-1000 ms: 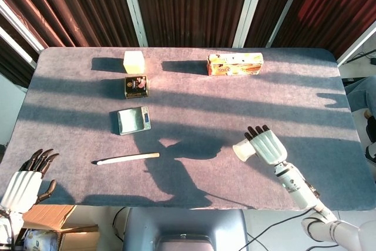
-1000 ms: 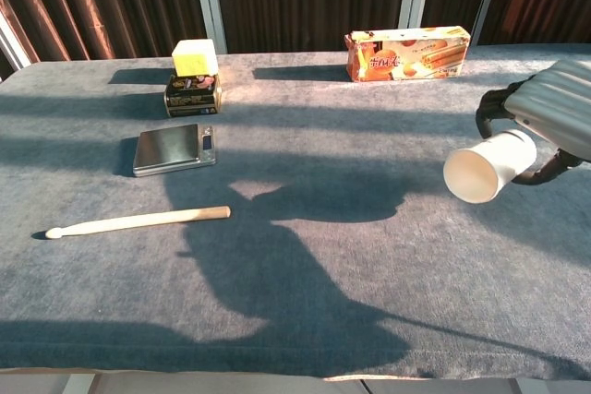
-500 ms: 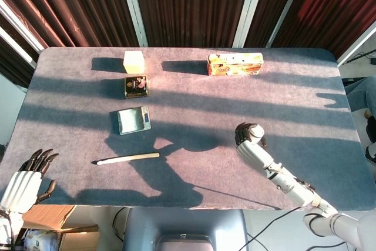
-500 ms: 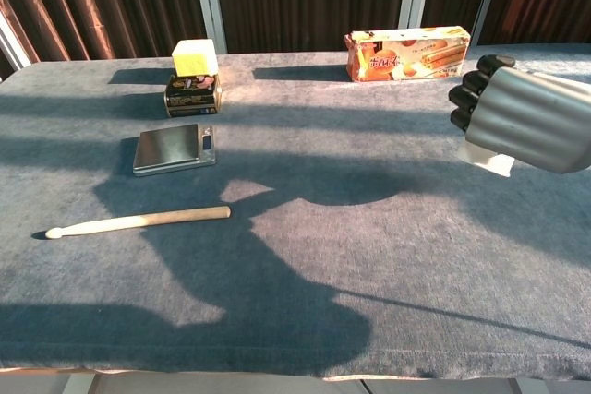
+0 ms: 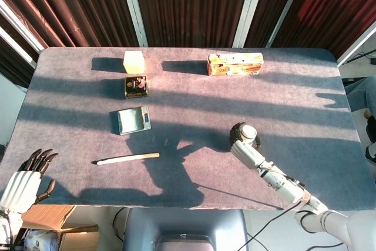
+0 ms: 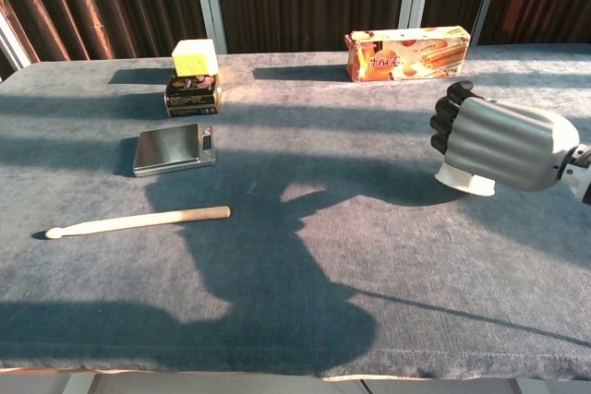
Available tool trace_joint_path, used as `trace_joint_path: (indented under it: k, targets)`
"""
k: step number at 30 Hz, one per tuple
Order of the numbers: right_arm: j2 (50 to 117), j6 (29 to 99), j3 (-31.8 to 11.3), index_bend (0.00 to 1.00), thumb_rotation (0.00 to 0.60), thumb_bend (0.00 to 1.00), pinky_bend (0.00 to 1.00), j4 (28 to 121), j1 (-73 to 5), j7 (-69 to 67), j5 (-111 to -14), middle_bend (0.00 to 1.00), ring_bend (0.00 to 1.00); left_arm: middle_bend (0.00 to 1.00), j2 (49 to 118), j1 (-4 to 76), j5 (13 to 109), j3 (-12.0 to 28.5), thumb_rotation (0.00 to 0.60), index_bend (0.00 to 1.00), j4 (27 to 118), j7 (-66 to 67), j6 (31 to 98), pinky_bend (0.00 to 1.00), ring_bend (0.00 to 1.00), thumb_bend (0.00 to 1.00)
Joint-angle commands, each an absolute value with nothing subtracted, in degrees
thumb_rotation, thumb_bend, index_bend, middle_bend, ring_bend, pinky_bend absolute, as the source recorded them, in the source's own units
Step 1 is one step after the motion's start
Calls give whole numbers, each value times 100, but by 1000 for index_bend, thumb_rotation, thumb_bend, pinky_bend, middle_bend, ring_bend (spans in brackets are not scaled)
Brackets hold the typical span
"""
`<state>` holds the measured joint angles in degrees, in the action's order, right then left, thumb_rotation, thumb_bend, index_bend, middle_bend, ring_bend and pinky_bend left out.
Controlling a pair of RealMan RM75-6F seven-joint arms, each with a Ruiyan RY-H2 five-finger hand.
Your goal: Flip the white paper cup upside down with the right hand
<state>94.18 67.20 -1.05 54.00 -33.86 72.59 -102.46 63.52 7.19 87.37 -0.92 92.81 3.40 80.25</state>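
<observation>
The white paper cup (image 6: 464, 181) stands mouth-down on the grey table (image 6: 305, 274), right of centre; only its rim shows below the hand in the chest view. From above, its flat base (image 5: 249, 131) is visible. My right hand (image 6: 494, 143) wraps around the cup, fingers curled over it, also seen from the head camera as the right hand (image 5: 244, 144). My left hand (image 5: 24, 180) hangs off the table's near left corner, fingers apart and holding nothing.
A wooden stick (image 6: 138, 220) lies near the front left. A small scale (image 6: 174, 149) sits behind it, then a dark tin (image 6: 192, 96) with a yellow block (image 6: 195, 57) behind it. A biscuit box (image 6: 407, 53) stands at the back.
My right hand turned over with the cup, from mouth facing sideways to mouth down. The left hand stayed still.
</observation>
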Motion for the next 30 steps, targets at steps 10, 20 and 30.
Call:
trace_joint_path:
  k: [10,20,30]
  targets:
    - [9082,6648,-412,161,600,299,351,6462,-2985,6715,-9355,191,189,100,6355,732,8697,-94,600,168,9300,394,7972,233,21,441]
    - [6848,6448,-718,147,600,297,332,10310,-2164,4476,-7672,176,169,100,6369,721,8705,-80,600,168,9294,419,8016,235,22,442]
    - [7011,7999,-618,109,600,297,237,8918,-1418,1135,-8877,130,70,101,6416,717,8711,-58,600,168,9237,443,8058,234,21,442]
